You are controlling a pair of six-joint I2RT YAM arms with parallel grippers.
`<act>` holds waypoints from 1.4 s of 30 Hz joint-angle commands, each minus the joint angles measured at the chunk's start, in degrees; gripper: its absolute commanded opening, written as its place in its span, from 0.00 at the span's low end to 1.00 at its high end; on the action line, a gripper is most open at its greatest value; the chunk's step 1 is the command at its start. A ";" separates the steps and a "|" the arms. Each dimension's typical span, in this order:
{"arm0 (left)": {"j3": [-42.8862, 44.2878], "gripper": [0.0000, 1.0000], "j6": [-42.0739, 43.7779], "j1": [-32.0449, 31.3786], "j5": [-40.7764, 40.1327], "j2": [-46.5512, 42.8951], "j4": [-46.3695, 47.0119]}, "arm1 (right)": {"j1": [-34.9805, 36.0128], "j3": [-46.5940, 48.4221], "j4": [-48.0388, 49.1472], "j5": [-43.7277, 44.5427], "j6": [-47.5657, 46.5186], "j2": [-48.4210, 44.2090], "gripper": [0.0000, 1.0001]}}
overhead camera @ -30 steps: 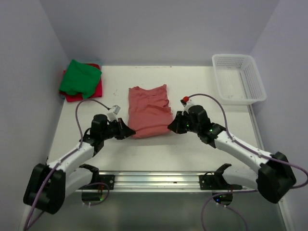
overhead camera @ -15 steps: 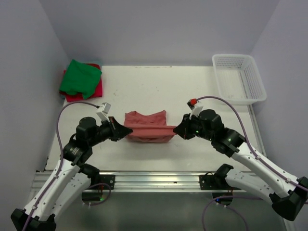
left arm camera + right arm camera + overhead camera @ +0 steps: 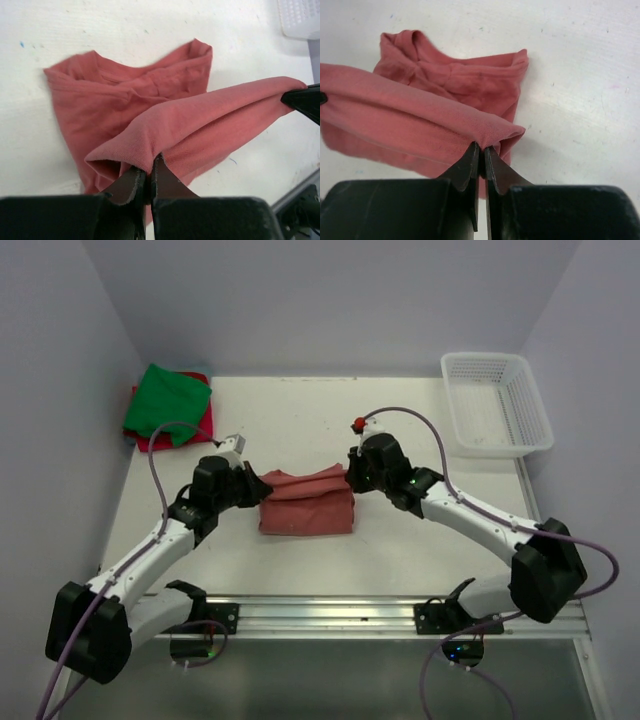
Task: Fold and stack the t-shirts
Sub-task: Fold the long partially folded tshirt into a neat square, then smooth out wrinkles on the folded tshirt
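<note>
The faded brick-red t-shirt (image 3: 305,508) lies mid-table, doubled over on itself. My left gripper (image 3: 262,486) is shut on its left corner and my right gripper (image 3: 350,478) is shut on its right corner, so a taut fold stretches between them above the lower layers. The left wrist view shows my left gripper (image 3: 149,169) pinching a cloth fold (image 3: 200,117). My right gripper (image 3: 482,147) pinches the other end of that fold (image 3: 410,117) in the right wrist view. At the far left corner the folded green t-shirt (image 3: 165,400) rests on the red-pink one (image 3: 195,430).
A white mesh basket (image 3: 497,405) stands at the far right of the table. Grey walls close in the left, far and right sides. The metal rail (image 3: 320,615) holding the arm bases runs along the near edge.
The shirt lay flat and long a second ago. Both grippers lifted its near corners, then carried them toward the far side over the rest, so the shirt now looks shorter.
</note>
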 commanded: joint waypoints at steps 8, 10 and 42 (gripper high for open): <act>7.98 0.00 4.77 5.45 -9.58 17.24 17.92 | -5.66 20.58 10.29 5.15 -3.28 22.81 0.00; 9.82 0.07 3.99 6.42 -10.10 24.33 23.34 | -6.80 25.87 9.86 5.60 -3.02 31.47 0.00; 18.95 0.80 1.78 6.43 18.89 34.55 30.32 | -8.04 26.78 21.19 -8.00 3.48 34.08 0.00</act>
